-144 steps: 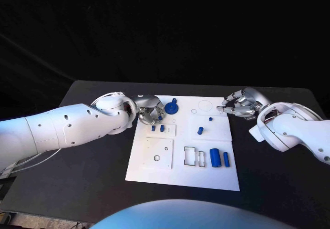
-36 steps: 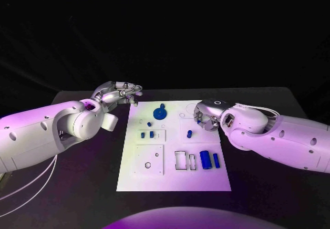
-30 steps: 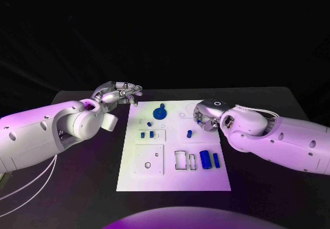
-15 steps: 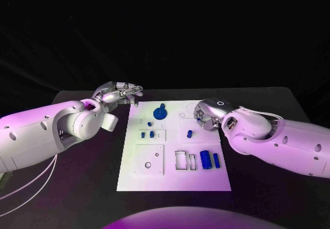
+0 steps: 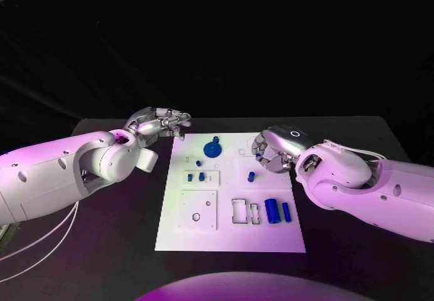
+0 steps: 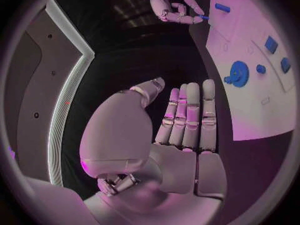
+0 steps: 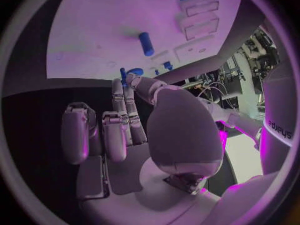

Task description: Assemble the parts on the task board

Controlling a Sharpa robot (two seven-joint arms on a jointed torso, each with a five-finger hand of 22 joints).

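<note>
Right hand, silver, many-fingered: positioned over the 3 o'clock edge of the white rectangular task board, upper half; thumb and one finger pinch a small blue peg, remaining fingers curled in; the peg tip appears in the right wrist view, well above the board surface. Left hand, silver: off the board, above the black desk near the board's 10 o'clock corner; holds nothing; in the left wrist view its fingers lie straight and side by side, thumb set apart. Task board: centred on the desk. Contents, head view: blue toothed gear at 12 o'clock, with a small blue stub just beyond it; two short blue blocks left of centre in a framed recess, a single small blue piece above them; short blue peg standing upright right of centre, near the right hand; large blue cylinder and slimmer blue rod lying side by side at about 4 o'clock, beside a pair of empty rectangular outlined slots; square plate with a round hole at about 8 o'clock.
</note>
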